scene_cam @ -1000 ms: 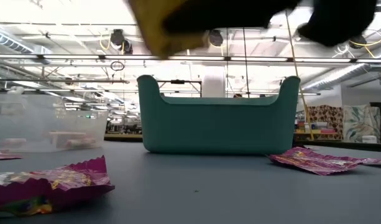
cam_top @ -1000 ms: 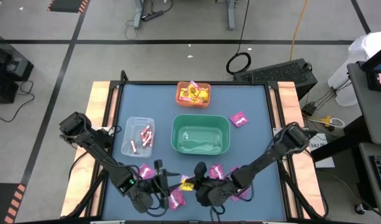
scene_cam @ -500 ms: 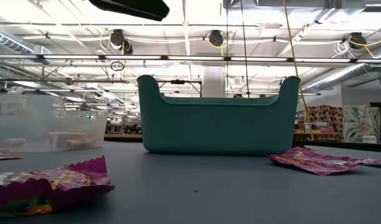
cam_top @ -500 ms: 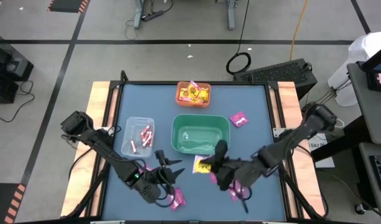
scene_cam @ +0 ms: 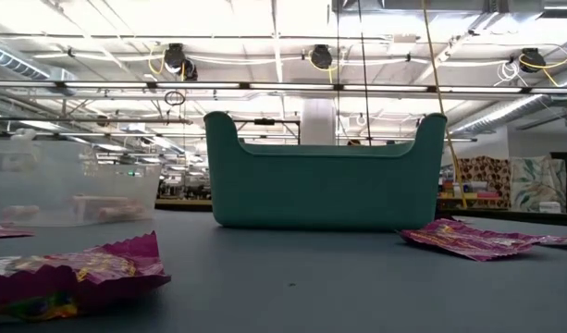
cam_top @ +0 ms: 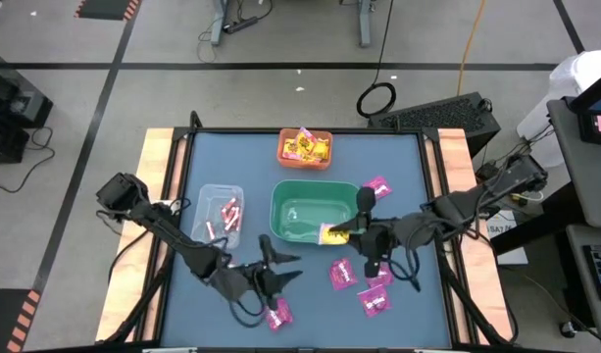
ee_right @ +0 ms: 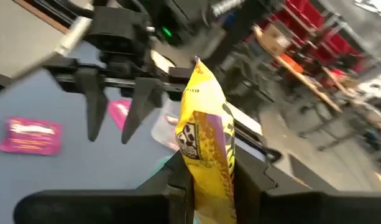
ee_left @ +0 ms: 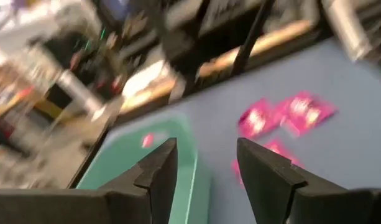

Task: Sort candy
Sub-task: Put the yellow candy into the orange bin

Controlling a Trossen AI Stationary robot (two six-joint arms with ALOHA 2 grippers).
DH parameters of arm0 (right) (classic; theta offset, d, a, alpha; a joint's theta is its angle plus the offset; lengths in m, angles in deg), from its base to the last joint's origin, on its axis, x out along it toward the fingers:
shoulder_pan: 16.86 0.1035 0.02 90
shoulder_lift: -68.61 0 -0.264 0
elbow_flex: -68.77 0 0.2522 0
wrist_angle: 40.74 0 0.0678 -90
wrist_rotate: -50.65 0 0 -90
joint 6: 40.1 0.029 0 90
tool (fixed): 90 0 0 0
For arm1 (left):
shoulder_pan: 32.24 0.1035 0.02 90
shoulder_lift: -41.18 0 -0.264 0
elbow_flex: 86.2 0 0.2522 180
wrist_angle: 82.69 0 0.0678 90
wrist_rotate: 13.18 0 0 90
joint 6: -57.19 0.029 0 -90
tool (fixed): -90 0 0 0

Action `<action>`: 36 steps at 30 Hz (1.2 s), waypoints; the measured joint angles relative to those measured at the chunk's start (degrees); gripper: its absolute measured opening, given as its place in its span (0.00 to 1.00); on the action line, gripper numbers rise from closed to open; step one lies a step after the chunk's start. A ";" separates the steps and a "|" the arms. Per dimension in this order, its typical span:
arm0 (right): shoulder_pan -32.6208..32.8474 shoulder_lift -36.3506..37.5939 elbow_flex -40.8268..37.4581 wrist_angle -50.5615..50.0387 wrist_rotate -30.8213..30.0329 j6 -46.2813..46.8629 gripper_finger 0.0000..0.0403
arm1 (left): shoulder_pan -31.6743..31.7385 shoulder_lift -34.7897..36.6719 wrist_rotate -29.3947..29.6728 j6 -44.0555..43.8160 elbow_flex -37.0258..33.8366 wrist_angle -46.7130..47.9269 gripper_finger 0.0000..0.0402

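My right gripper (cam_top: pixel 341 233) (ee_right: pixel 212 169) is shut on a yellow packet with dark print (cam_top: pixel 328 233), above the near right part of the green bin (cam_top: pixel 315 211). My left gripper (cam_top: pixel 283 268) (ee_left: pixel 206 168) hangs open over the table near the green bin's near left corner and touches nothing. Magenta packets (cam_top: pixel 342 275) (cam_top: pixel 374 299) (cam_top: pixel 277 314) (cam_top: pixel 378 186) lie flat on the table. The orange bin (cam_top: pixel 305 147) holds yellow packets, and the clear bin (cam_top: pixel 219 216) holds thin pink sticks. The low view shows neither gripper. My right gripper pinches the yellow packet's lower part (ee_right: pixel 209 180) between its two fingers (ee_right: pixel 178 183). The fingers come from the table's right, roughly level. The packet is lifted clear, and its free end (ee_right: pixel 199 81) sticks out past the fingertips.
The green bin (scene_cam: pixel 325 176) stands mid-table, the clear bin (scene_cam: pixel 70 190) to its left, the orange bin at the far edge. Magenta packets (scene_cam: pixel 70 277) (scene_cam: pixel 468 239) lie toward the near edge. Wooden side rails (cam_top: pixel 163 176) border the blue table top.
My right gripper has risen from near the table's near edge with the yellow packet and travelled toward the far edge, up to the green bin. My left gripper has lifted away from the near-edge packets and shifted right and toward the green bin.
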 joint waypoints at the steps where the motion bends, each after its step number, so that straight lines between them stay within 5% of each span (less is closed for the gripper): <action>1: -0.56 0.45 0.00 -0.26 1.12 0.48 0.16 | 0.52 0.57 -2.27 2.44 -1.61 -4.76 0.43; 5: -2.62 1.38 0.00 -2.28 2.12 2.88 0.16 | 3.47 4.35 -5.31 5.23 -8.63 -15.39 0.43; 13: -5.51 1.08 0.00 -4.76 2.17 3.24 0.16 | 5.74 11.33 -12.52 1.28 -13.74 -15.57 0.43; 22: -6.63 0.97 -0.04 -4.21 4.94 1.20 0.16 | 5.72 11.99 -13.56 0.62 -13.87 -15.33 0.43; 28: -6.28 -1.17 -0.04 -8.26 1.23 -8.55 0.16 | 5.70 11.98 -13.56 -0.16 -13.87 -15.20 0.43; 36: -6.64 -3.74 -0.07 -9.93 -4.77 -33.02 0.16 | 5.70 11.98 -13.56 -0.23 -13.87 -15.16 0.43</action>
